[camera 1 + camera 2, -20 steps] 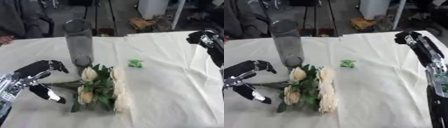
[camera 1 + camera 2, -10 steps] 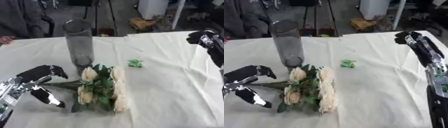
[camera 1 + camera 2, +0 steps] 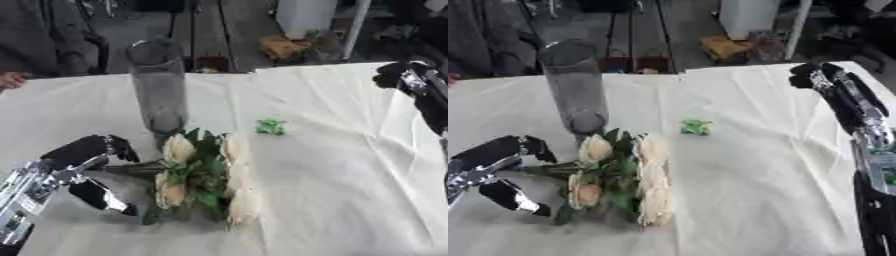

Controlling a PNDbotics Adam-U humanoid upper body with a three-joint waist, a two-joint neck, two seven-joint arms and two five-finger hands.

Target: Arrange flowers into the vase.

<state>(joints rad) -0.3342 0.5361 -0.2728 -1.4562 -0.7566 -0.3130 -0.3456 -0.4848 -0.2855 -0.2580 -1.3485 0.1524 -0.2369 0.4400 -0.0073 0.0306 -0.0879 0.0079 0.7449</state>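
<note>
The left hand is low on the left, its fingers curled open around the green stems but not pinching them yet. The flowers lie flat on the white tabletop, just beside the hand. A small green bit lies farther back. The tall clear vase stands just behind the flowers. The right hand is far right, fingers curled, holding nothing.

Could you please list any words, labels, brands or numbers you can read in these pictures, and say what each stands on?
None can be read.
The vase, the flowers and the tablecloth show no writing.
The left hand has pale patches on its arm, too blurred to read.
</note>
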